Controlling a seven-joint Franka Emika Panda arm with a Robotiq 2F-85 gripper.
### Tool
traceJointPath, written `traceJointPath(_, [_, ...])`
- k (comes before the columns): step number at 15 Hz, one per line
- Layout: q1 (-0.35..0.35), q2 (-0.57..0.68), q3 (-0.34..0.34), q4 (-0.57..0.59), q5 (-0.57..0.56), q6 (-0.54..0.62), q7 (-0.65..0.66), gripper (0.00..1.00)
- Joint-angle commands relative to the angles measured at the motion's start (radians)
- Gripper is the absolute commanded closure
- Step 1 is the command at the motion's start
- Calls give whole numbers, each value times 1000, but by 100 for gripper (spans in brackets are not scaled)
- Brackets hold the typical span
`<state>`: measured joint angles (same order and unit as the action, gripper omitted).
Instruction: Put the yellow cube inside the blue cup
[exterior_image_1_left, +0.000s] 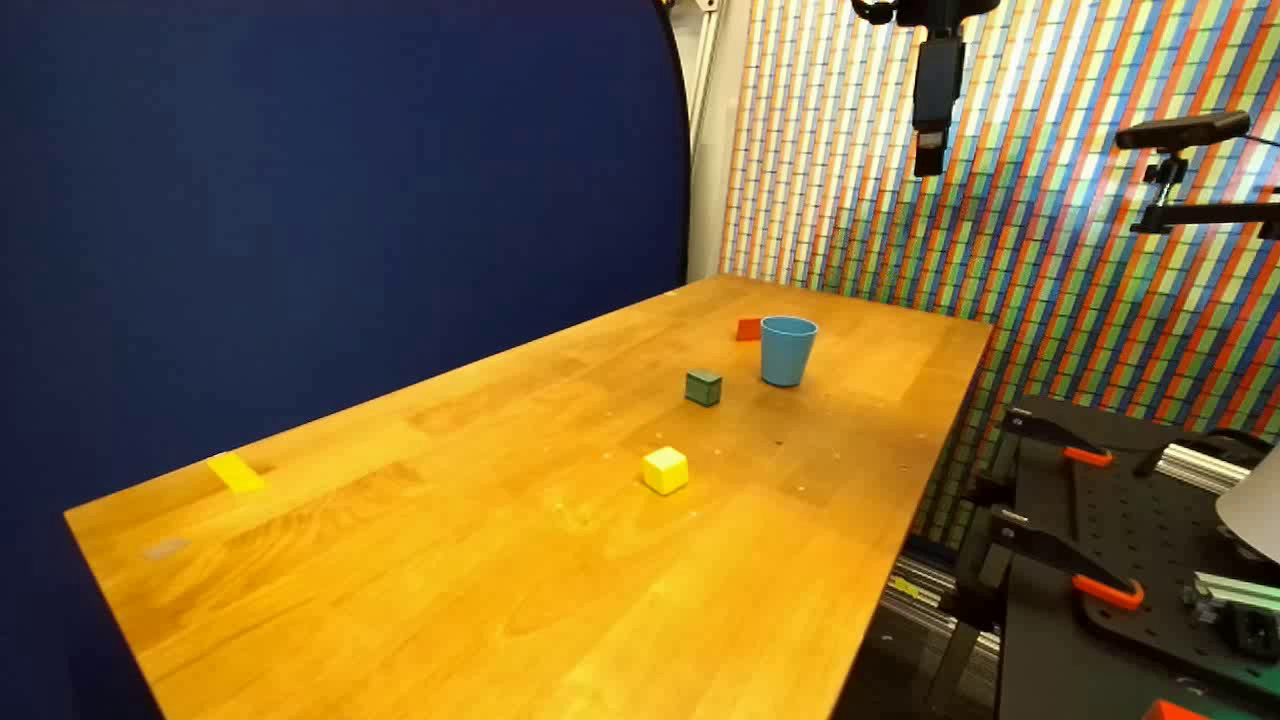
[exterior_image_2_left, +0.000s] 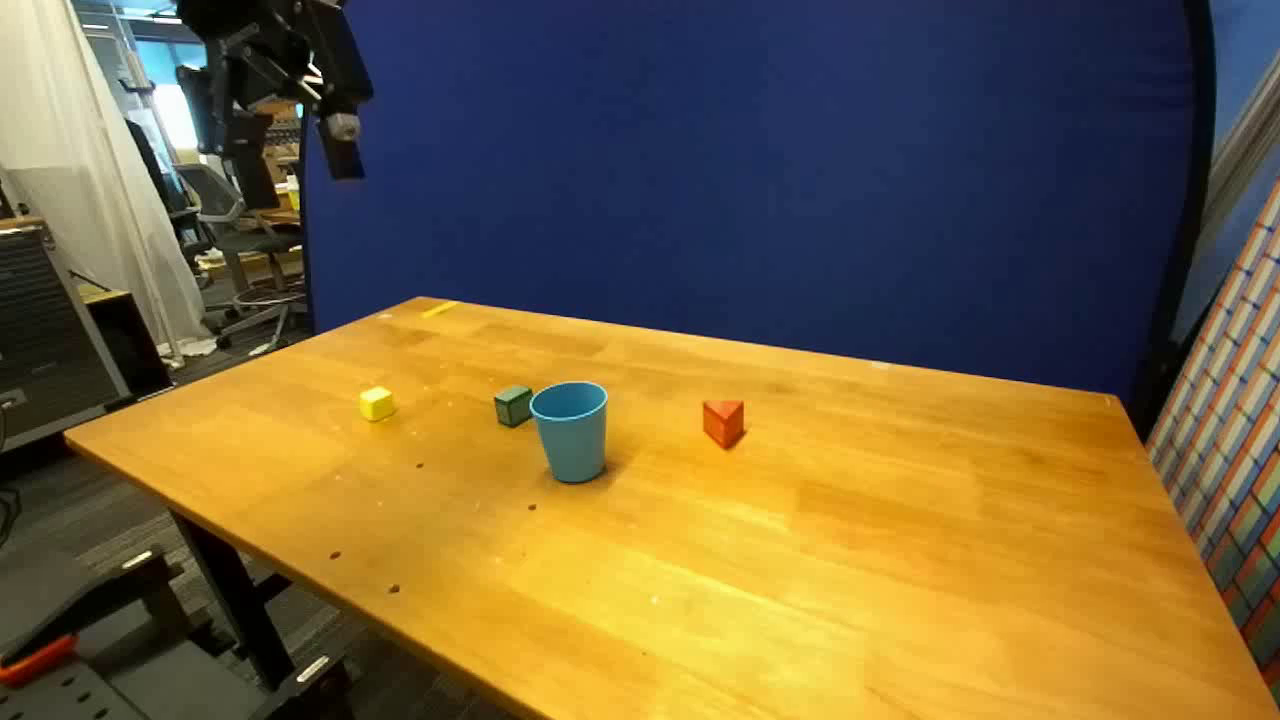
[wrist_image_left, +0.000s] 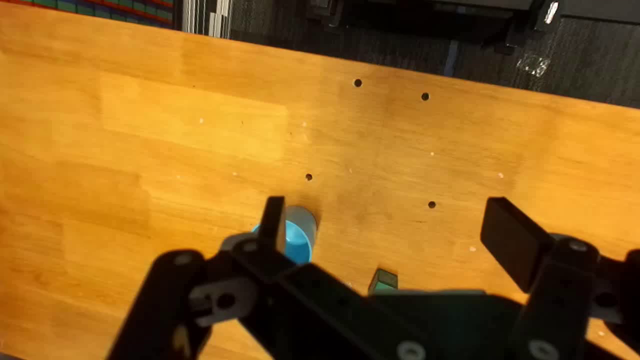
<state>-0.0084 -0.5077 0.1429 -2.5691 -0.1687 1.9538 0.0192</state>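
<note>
The yellow cube (exterior_image_1_left: 665, 470) rests on the wooden table in both exterior views (exterior_image_2_left: 377, 404). It does not show in the wrist view. The blue cup (exterior_image_1_left: 787, 352) stands upright on the table, its open rim up (exterior_image_2_left: 573, 432). In the wrist view the cup (wrist_image_left: 299, 237) is partly hidden behind one finger. My gripper (exterior_image_1_left: 930, 165) (exterior_image_2_left: 303, 182) is high above the table, well apart from cube and cup. In the wrist view its fingers (wrist_image_left: 385, 225) are wide apart with nothing between them.
A dark green cube (exterior_image_1_left: 703, 387) (exterior_image_2_left: 514, 405) sits between the yellow cube and the cup. A red block (exterior_image_2_left: 723, 422) (exterior_image_1_left: 749, 329) lies beyond the cup. A flat yellow piece (exterior_image_1_left: 237, 472) lies near the table's edge. The table (exterior_image_2_left: 900, 560) has a few small holes.
</note>
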Motion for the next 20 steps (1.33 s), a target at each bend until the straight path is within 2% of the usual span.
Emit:
traceJointPath(1, [24, 2, -22, 2, -11, -3, 10, 0])
traceJointPath(11, [24, 2, -22, 4, -11, -3, 10, 0])
traceJointPath(14, [37, 168, 6, 31, -14, 111, 32, 0])
traceJointPath(20, [128, 559, 35, 124, 7, 453, 16, 0])
